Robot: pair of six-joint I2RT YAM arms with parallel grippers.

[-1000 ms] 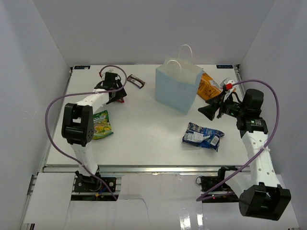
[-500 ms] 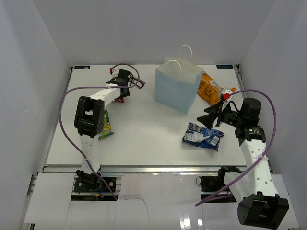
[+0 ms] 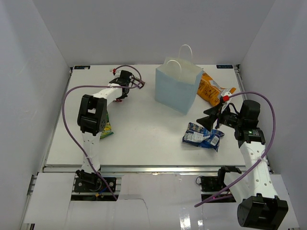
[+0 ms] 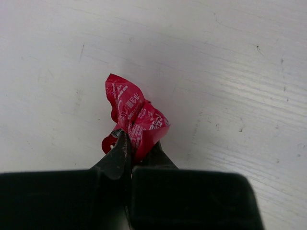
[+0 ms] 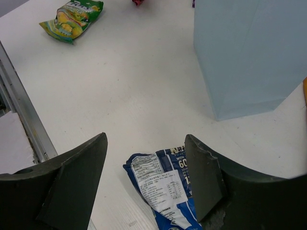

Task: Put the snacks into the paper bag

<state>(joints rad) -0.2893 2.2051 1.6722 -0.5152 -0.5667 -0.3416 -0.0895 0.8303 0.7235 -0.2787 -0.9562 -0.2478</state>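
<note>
Top view: paper bag point(image 3: 178, 91) stands upright near the far edge of the surface, a bit right of middle, handles up. Large orange bag point(image 3: 209, 88) lies just right of it, toward the far-right corner. Blue-white bag point(image 3: 203, 136) lies flat on the right half, nearer the front edge. Yellow-green packet point(image 3: 105, 129) sits by the left edge, mostly hidden by the left arm point(image 3: 103, 93), which reaches to the far-left part of the surface. Dark brown bar point(image 3: 139, 84) is near the far edge, left of the paper bag, with the purple cable across it. Right gripper point(image 3: 207, 120) hovers over the far end of the blue-white bag, fingers apart, nothing in it.

Left wrist: left gripper point(image 4: 136, 143) is clamped on the tiny red wrapper point(image 4: 132, 112). The fingers pinch its lower end and the crumpled top sticks out over the white surface.

Right wrist: both fingers spread wide, with the blue-white bag on the surface below and between them, not touched. The paper bag's blue wall fills the upper right. The yellow-green packet is far off at the upper left.
</note>
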